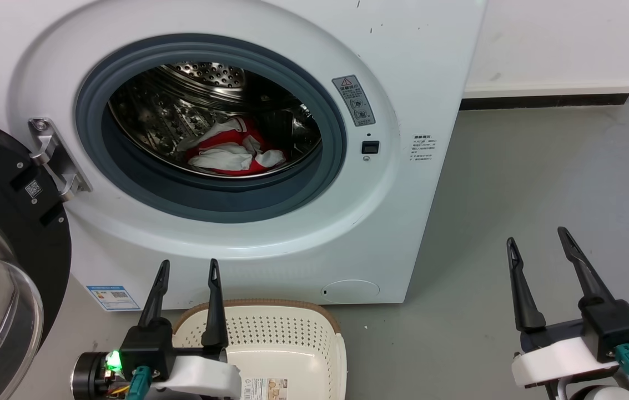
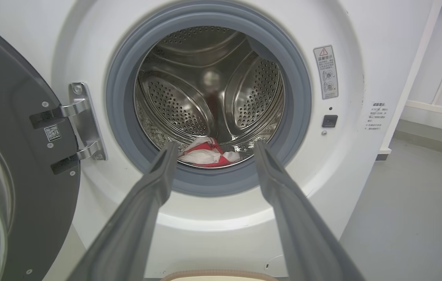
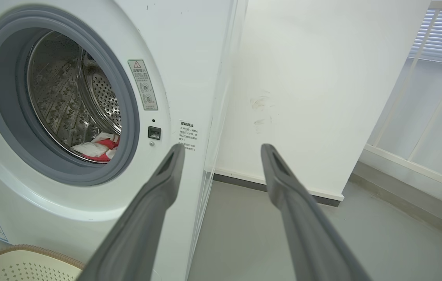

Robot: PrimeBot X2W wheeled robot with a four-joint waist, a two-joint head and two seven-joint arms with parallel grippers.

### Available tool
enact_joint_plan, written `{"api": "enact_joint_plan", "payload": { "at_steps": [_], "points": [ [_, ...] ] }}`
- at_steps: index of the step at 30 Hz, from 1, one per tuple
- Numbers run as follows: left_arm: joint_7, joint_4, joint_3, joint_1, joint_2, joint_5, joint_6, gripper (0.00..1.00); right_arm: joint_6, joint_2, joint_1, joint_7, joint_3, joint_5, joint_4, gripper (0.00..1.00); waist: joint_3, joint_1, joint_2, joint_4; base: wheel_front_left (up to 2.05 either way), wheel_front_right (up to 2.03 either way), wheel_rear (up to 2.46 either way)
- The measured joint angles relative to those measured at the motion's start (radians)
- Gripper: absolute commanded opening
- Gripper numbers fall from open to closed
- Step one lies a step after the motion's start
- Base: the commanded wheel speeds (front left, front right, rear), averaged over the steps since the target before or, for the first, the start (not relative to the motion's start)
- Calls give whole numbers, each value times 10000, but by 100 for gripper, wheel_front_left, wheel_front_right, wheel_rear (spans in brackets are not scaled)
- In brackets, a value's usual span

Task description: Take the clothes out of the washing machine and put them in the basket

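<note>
The white washing machine [image 1: 403, 66] stands with its round door [image 1: 9, 250] swung open to the left. Red and white clothes [image 1: 234, 150] lie bunched at the bottom of the steel drum [image 1: 197, 89]; they also show in the drum as clothes [image 2: 209, 154] and clothes [image 3: 98, 148]. The cream basket [image 1: 292, 328] sits on the floor right in front of the machine, with nothing inside. My left gripper [image 1: 189, 269] is open above the basket's near left side, fingers pointing at the machine. My right gripper [image 1: 536, 241] is open over bare floor to the machine's right.
Grey floor [image 1: 542, 178] stretches to the right of the machine up to a white wall [image 1: 558, 44] with a dark skirting. The open door's hinge [image 1: 56, 161] juts out at the left of the opening. A railing [image 3: 431, 101] stands farther right.
</note>
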Motion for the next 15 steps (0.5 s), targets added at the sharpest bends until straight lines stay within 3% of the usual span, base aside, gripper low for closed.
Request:
{"api": "enact_joint_plan", "payload": {
  "at_steps": [9, 15],
  "points": [
    [-163, -40, -10, 7, -8, 416, -65, 100, 0, -8, 8, -155, -75, -205, -36, 100, -29, 0, 0, -46, 0, 0, 0],
    [-261, -58, 301, 152, -174, 221, -612, 100, 0, -19, 16, -267, -29, -558, -31, 100, -36, 0, 0, -100, 0, 0, 0]
  ]
}}
